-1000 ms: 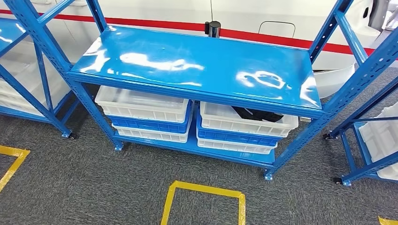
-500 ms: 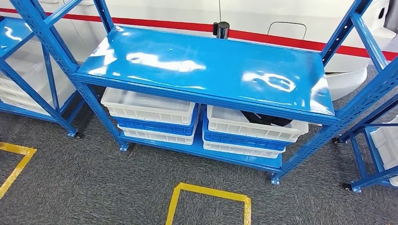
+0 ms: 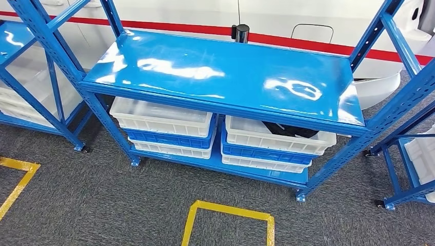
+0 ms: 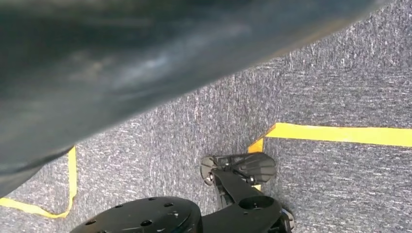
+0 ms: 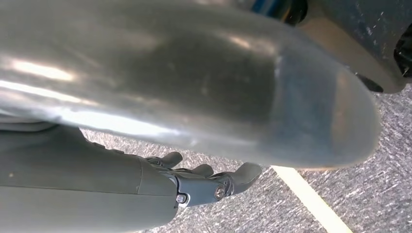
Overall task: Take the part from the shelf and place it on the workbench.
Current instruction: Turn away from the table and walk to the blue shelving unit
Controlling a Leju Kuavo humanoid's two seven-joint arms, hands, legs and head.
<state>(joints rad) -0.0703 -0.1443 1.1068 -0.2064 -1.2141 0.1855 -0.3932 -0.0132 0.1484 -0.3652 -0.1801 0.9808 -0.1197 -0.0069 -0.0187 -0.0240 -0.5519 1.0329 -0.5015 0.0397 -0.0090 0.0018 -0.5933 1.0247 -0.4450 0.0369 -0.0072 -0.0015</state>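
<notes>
At five o'clock under the shelf [image 3: 225, 72], the part [image 3: 290, 129] sits in a bin [image 3: 277, 137]. Approach stage; next, reach in. Right hand [image 5: 214, 182] hangs empty, fingers loosely apart; left hand's state cannot be told.

you face shelf unit [image 3: 225, 72] straight ahead, standing on carpet floor [image 3: 102, 205]. top deck bare; post [image 3: 240, 33] stands just behind its rear edge. on lower deck, two crate stacks side by side: left stack [image 3: 164, 128], right stack [image 3: 274, 146]. part [image 3: 290, 129] lies in top crate of right stack, under top deck. second shelf unit [image 3: 31, 66] at your left, third [image 3: 410, 148] at your right. tape square [image 3: 231, 218] on floor before middle unit, tape corner [image 3: 15, 177] further left.
</notes>
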